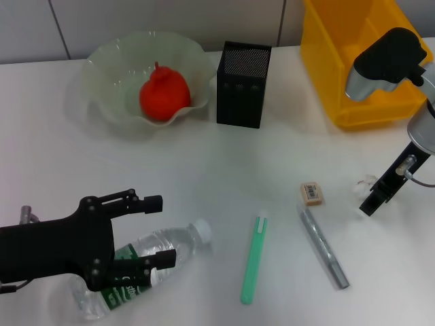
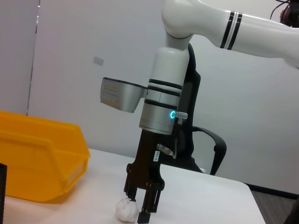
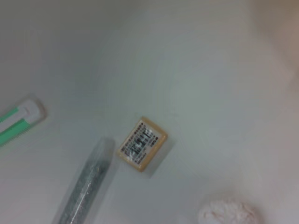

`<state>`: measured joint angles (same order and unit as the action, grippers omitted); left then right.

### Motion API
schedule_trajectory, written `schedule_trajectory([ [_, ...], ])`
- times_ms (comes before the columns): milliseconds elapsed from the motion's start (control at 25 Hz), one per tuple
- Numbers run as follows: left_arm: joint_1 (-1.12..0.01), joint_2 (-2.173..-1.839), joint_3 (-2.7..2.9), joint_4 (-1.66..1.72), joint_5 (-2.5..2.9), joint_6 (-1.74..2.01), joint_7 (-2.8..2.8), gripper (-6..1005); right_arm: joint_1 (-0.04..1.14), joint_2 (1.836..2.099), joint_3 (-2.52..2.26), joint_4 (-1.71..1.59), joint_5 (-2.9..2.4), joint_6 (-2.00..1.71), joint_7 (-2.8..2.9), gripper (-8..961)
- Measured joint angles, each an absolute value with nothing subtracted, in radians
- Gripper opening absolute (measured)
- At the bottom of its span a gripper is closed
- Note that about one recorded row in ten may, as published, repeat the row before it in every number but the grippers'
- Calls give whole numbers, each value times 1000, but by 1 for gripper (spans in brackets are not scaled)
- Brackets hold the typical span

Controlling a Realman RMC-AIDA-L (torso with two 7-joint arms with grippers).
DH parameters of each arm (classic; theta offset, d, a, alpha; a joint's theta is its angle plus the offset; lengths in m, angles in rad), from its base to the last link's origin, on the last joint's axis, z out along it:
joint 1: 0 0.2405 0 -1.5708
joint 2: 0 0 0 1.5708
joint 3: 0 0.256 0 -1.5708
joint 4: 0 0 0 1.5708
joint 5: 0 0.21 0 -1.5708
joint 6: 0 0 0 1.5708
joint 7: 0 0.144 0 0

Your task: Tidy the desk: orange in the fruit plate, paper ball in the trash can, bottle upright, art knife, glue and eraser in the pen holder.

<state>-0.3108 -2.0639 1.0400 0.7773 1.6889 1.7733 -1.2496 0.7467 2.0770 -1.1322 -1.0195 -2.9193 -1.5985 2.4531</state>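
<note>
Only the right gripper is working: the left gripper point(image 1: 153, 231) is held still well above the fallen clear plastic bottle point(image 1: 146, 261) with wide-spread jaws, while the right gripper point(image 2: 142, 205) is standing down at the tiny crumpled white paper ball point(image 2: 126, 210), fingers widely apart and touching it. Closing off-centre could squirt the light wad aside; the round bottle might roll.

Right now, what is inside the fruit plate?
Only the orange lies inside the fruit plate, toward its front. The plate's floor directly under the orange is hidden.
</note>
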Motion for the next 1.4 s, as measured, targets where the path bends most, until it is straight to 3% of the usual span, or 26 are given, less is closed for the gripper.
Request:
schedule_trajectory([
  [320, -308, -2066, 1040, 769, 1688, 1775, -1244, 834, 740, 2077, -1136, -1037, -2919, -1594, 2452, 403],
  [680, -309, -2066, 1040, 767, 1685, 1776, -1235, 834, 711, 2077, -1139, -1151, -2913, -1618, 2450, 275],
  [1400, -317, -2065, 1033, 766, 1683, 1777, -1219, 833, 660, 2076, -1090, -1600, -2907, -1718, 2451, 256],
])
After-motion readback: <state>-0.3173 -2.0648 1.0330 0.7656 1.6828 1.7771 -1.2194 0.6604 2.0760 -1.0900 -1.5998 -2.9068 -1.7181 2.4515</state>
